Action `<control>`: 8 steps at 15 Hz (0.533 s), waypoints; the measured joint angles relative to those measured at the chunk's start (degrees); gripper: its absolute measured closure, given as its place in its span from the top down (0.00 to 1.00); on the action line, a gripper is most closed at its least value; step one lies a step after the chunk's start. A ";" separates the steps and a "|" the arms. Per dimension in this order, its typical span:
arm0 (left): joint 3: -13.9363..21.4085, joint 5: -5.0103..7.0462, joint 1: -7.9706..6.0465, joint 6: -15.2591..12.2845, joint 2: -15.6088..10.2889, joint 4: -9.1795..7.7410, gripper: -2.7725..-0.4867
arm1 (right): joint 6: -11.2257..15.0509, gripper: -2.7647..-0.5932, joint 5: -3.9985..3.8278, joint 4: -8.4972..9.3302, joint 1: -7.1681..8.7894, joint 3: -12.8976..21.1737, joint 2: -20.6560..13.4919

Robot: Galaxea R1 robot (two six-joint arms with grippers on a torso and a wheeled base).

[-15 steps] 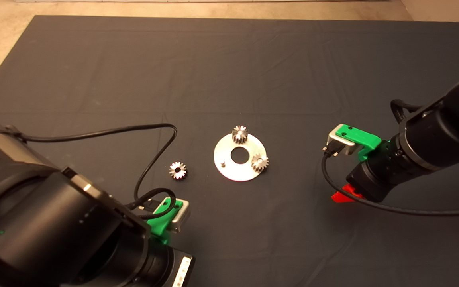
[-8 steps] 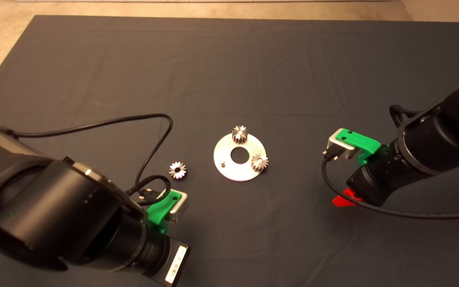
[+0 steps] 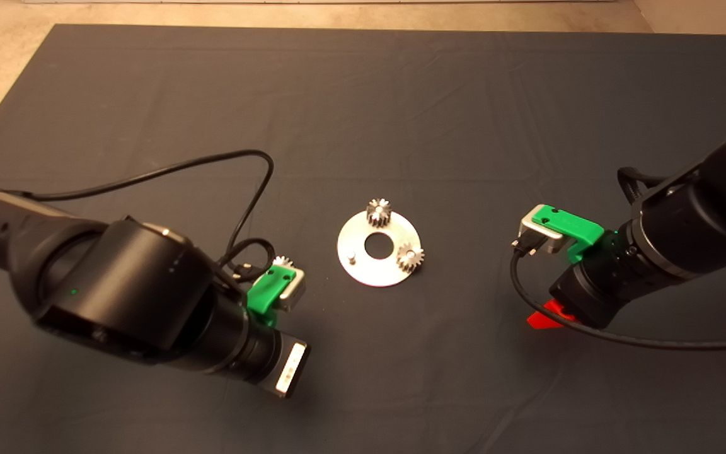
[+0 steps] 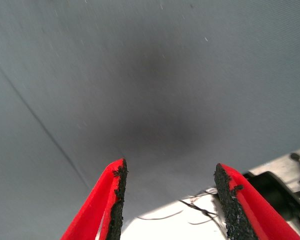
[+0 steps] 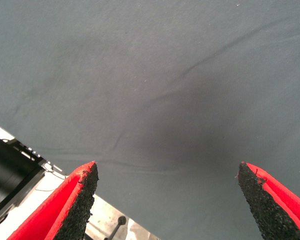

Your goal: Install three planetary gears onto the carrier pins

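While both claws gape over bare mat (image 3: 401, 94), third gear (image 3: 282, 261) mostly hidden behind left claw (image 4: 169, 172).

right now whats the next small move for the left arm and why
Probably move the open left pincer over towards the loose gear on the mat: two gears already sit on the disc, one pin is bare, and nothing is between its fingers.

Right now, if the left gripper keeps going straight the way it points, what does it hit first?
Probably only the dark mat. The left wrist view shows bare cloth between the open fingers of the left gripper, no gear. In the head view, the loose planetary gear sits by the wrist; whether the gripper reaches it is unclear.
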 joint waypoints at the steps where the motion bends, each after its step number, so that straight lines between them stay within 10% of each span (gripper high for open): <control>1: -1.20 0.02 0.00 2.15 -0.03 0.07 0.30 | -0.02 0.67 0.05 0.00 0.02 0.27 -0.09; 8: -11.22 0.02 0.00 12.02 0.74 2.86 0.30 | -0.02 0.67 0.06 0.00 0.02 0.20 -0.17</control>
